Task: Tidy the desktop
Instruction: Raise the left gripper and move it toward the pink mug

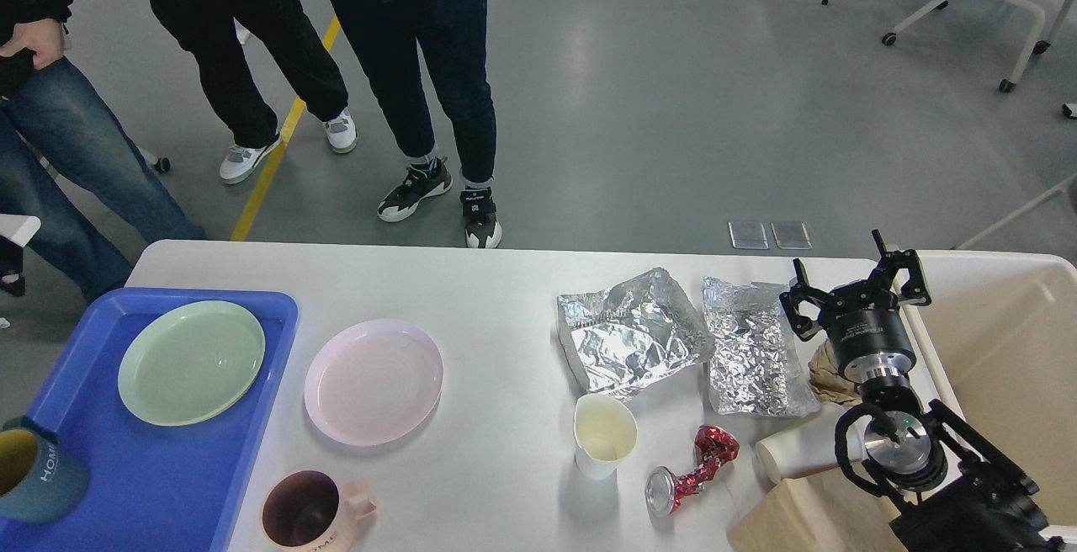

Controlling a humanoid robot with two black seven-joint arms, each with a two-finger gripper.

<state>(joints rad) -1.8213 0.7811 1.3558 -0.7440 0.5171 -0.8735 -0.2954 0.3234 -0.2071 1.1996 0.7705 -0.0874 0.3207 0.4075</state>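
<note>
The white desktop fills the lower half of the head view. On it lie a pink plate, a pink mug, a white paper cup, a crushed red can, two crumpled foil sheets, a tipped white cup and brown paper. My right gripper is open and empty, raised above the table's right end beside the foil. My left gripper is out of view.
A blue tray at the left holds a green plate and a blue mug. A cream bin stands at the right edge. A cardboard box sits at the front. People stand beyond the far edge.
</note>
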